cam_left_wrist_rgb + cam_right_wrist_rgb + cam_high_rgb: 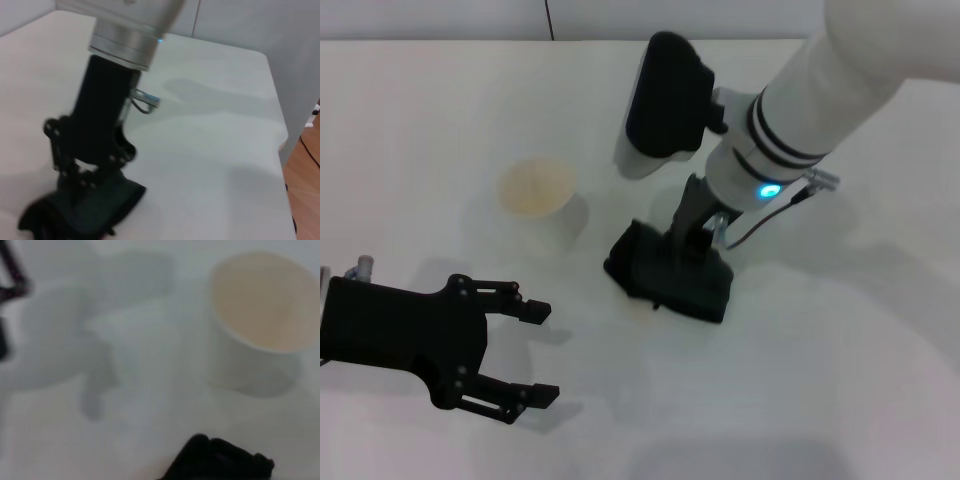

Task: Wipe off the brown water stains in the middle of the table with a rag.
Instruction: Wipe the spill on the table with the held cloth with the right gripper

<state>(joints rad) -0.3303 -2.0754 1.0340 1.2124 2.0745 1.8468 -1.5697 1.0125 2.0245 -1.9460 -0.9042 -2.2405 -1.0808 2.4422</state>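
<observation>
Right gripper (692, 262) clamped on dark green-black bunched cloth rag (670, 272), pressed flat mid white smooth table (840, 380), just right of white paper cup (539, 196). Faint brownish stain (638, 305) at rag's near-left edge. Left gripper (538, 352) spread apart, idle near left.

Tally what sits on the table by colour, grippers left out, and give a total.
White: 1, the paper cup.
Dark green-black: 1, the rag, pressed to the table under the right gripper.
Brownish: 1, a faint trace of the stain at the rag's edge.
Total: 3.
The left gripper hovers open nearby.
</observation>
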